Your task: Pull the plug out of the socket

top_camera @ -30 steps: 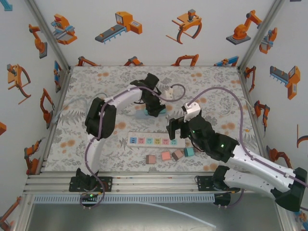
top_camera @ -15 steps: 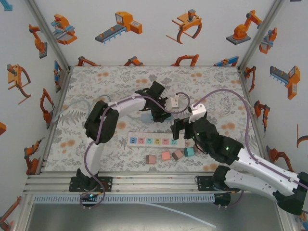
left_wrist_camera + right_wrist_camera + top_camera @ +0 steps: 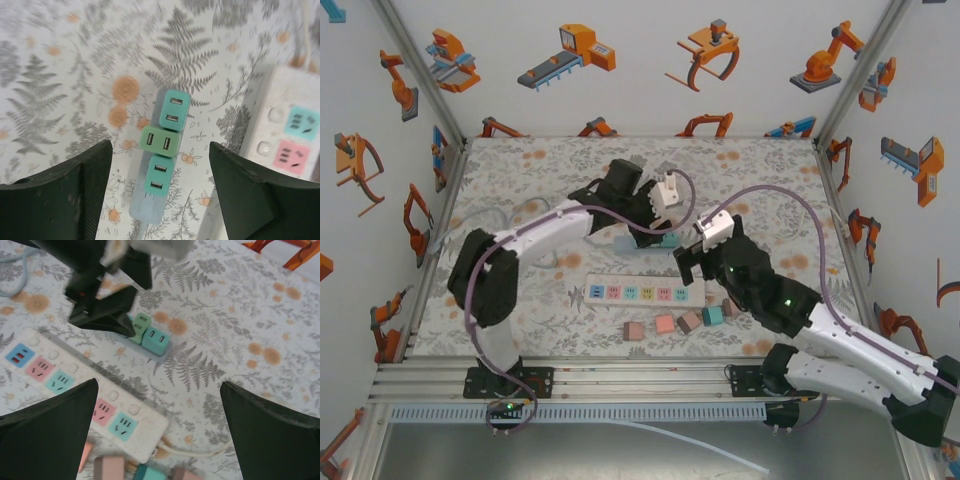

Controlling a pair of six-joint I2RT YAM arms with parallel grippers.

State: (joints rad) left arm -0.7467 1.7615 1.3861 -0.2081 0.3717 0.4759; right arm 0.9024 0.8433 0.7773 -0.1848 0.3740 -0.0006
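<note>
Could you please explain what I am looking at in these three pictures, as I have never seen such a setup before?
These are two robot arms bolted at the table's near edge, each ending in two fingers. The overhead picture shows both: left arm and right arm. The other two pictures come from cameras on the wrists; the dark shapes at their bottom corners are the left fingers and the right fingers. On the flowered table lie a white power strip, a row of three green and teal plugs on a grey base, and some small coloured blocks. Both pairs of fingers are open and hold nothing.
</note>
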